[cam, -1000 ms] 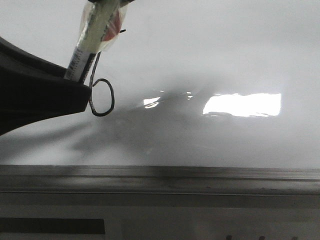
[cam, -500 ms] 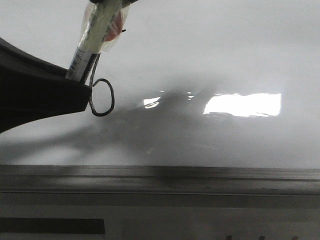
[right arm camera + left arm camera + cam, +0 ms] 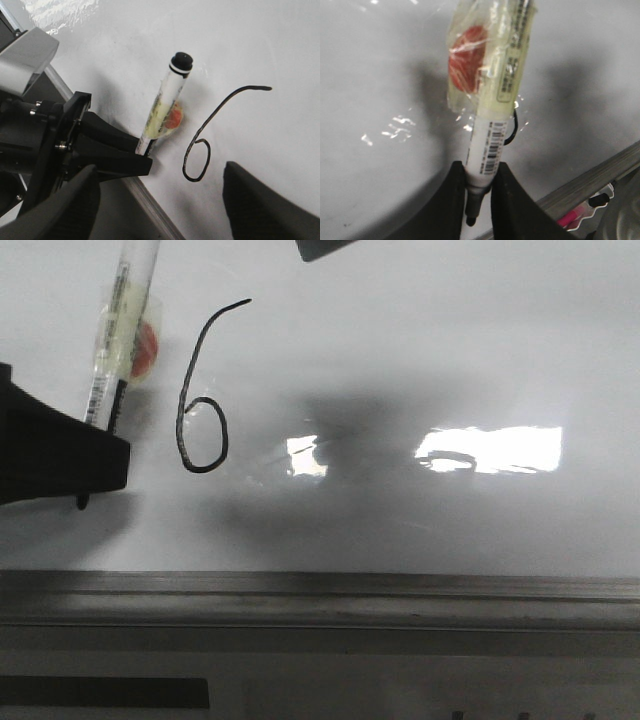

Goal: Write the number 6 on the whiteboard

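The number 6 is drawn in thin black line on the whiteboard, with an oval loop and a tall curved stem. My left gripper is shut on a white marker pen wrapped in clear tape with a red spot, just left of the 6. In the left wrist view the fingers clamp the marker near its black tip. I cannot tell if the tip touches the board. My right gripper is open and empty above the 6, which lies between its fingers.
A grey metal frame strip runs along the whiteboard's near edge, and it also shows in the left wrist view. A pink object lies beyond that strip. Bright light reflections sit on the board right of the 6.
My left gripper has moved left with the marker, off the 6, so the whole figure now shows. A dark piece of the right gripper has come into view at the top.
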### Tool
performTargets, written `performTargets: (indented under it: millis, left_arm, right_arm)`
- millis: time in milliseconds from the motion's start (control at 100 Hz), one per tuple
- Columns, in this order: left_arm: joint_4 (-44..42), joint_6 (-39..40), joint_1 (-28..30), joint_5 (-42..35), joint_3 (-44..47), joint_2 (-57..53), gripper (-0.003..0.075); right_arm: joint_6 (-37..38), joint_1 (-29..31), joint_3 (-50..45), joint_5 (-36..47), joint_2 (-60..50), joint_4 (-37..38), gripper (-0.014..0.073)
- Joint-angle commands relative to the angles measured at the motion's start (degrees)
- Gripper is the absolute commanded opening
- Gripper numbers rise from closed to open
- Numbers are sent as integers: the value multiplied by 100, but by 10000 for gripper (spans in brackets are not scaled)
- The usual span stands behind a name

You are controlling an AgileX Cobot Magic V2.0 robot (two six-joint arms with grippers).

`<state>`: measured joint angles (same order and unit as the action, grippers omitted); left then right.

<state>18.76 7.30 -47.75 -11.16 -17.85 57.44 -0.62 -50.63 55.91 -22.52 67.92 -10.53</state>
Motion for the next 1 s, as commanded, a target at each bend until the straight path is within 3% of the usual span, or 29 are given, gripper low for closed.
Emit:
performTargets:
  millis: [0,450,560,720,780,990]
  left_arm:
    - [422,60,55,-274,-182,-28,-20]
    - [1017,60,147,-168,-182,-28,-14]
    - [1017,60,147,-168,-182,-28,95]
    - [1017,60,147,-220,-182,-28,374]
    - [1017,60,147,-220,-182,-28,405]
    - [1017,60,147,-76,-182,-305,406]
  right_arm:
    - [-61,40,170,417,-162,7,468]
    - [-61,40,170,428,-162,7,468]
    - [-61,40,170,428,-162,7,468]
    - [-61,40,170,428,-162,7,468]
    - [-61,40,170,428,-162,7,468]
    - [-61,40,170,407,-170,7,467]
